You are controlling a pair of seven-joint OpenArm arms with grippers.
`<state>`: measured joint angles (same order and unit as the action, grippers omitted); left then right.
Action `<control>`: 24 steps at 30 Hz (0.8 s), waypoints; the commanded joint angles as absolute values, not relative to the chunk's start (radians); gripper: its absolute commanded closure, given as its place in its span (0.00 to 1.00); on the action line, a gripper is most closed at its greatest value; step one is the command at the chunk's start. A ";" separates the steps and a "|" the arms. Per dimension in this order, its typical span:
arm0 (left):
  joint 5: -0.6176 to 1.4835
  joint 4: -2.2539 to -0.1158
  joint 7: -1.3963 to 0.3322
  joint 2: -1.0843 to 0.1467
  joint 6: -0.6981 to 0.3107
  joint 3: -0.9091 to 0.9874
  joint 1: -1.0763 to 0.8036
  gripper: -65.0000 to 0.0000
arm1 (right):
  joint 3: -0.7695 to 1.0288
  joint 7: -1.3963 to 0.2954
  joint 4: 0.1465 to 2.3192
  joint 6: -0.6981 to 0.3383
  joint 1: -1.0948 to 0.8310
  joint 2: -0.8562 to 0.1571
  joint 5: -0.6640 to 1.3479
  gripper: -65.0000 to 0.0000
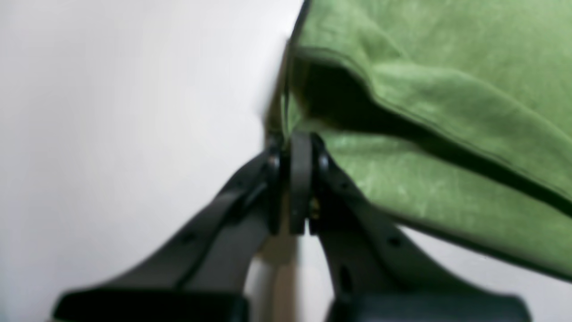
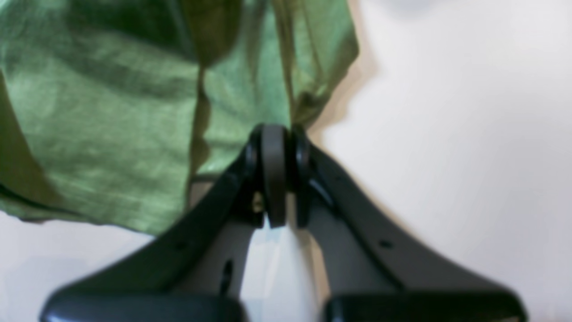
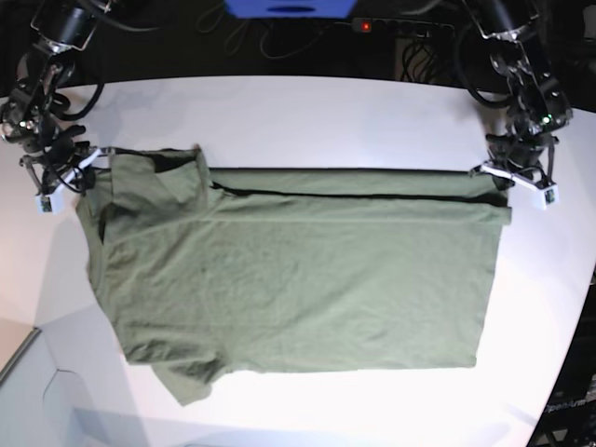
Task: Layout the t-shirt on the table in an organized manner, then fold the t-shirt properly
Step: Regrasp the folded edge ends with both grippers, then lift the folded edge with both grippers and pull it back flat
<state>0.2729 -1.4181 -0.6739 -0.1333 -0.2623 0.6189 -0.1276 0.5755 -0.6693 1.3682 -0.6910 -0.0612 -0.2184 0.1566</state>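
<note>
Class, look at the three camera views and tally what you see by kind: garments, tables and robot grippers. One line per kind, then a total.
Garments: 1, the t-shirt
Tables: 1, the table
Grippers: 2, the left gripper and the right gripper, each with jaws shut on the shirt's edge
Total: 4

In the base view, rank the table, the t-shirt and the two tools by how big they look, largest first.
1. table
2. t-shirt
3. left tool and right tool: both look small and about alike, so no ranking between them.
</note>
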 commanded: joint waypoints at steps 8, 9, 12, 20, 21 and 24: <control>0.266 -1.575 -0.699 -0.122 -0.257 0.619 -0.193 1.00 | 0.582 -0.697 1.540 -0.698 -0.136 -0.228 0.136 1.00; 0.266 -1.598 -0.717 -0.122 -0.257 0.618 -0.202 1.00 | 0.582 -0.697 1.560 -0.698 -0.147 -0.228 0.136 1.00; 0.266 -1.669 -0.746 -0.099 -0.257 0.622 -0.236 1.00 | 0.582 -0.697 1.612 -0.698 -0.183 -0.228 0.137 1.00; 0.266 -1.845 -0.754 -0.073 -0.257 0.622 -0.335 1.00 | 0.591 -0.697 1.715 -0.698 -0.265 -0.226 0.137 1.00; 0.266 -1.860 -0.754 -0.073 -0.257 0.622 -0.346 1.00 | 0.604 -0.697 1.725 -0.698 -0.272 -0.226 0.139 1.00; 0.266 -1.905 -0.754 -0.074 -0.257 0.622 -0.372 1.00 | 0.621 -0.697 1.741 -0.698 -0.277 -0.226 0.139 1.00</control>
